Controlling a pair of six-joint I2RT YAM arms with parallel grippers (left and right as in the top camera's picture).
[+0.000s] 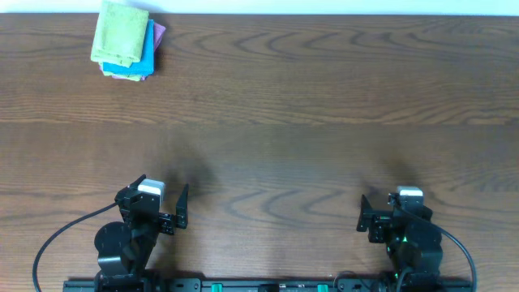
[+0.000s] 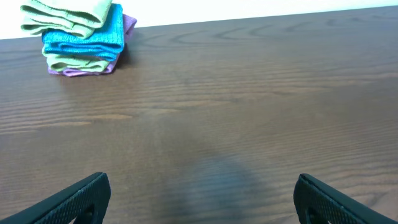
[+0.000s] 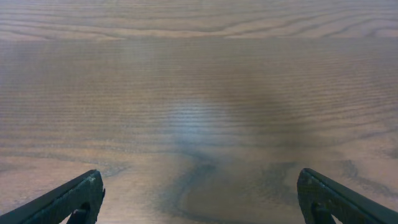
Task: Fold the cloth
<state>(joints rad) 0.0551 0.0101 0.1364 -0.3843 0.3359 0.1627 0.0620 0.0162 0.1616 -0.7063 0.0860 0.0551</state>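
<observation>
**Folded stack at the far left, both arms parked near**

The wooden table (image 1: 324, 105) is bare across its middle and right. No cloth lies spread out on it. The only fabric in sight is a stack of cloths (image 1: 126, 40) at the far left corner, well apart from both arms. It has a green piece on top, blue under it, then more green and purple at the bottom.

Every piece in the stack looks already folded, so the folding appears done, or no fresh cloth has been laid out. From these views I cannot tell which.

The stack's long axis seems to run near to far, its far end leaning slightly right, though the overhead view is too small to be sure.

The left gripper (image 2: 202, 193) sits at the near edge with its jaws wide apart and holds nothing. The right gripper (image 3: 199, 186) is likewise spread wide and empty over bare wood.
</observation>
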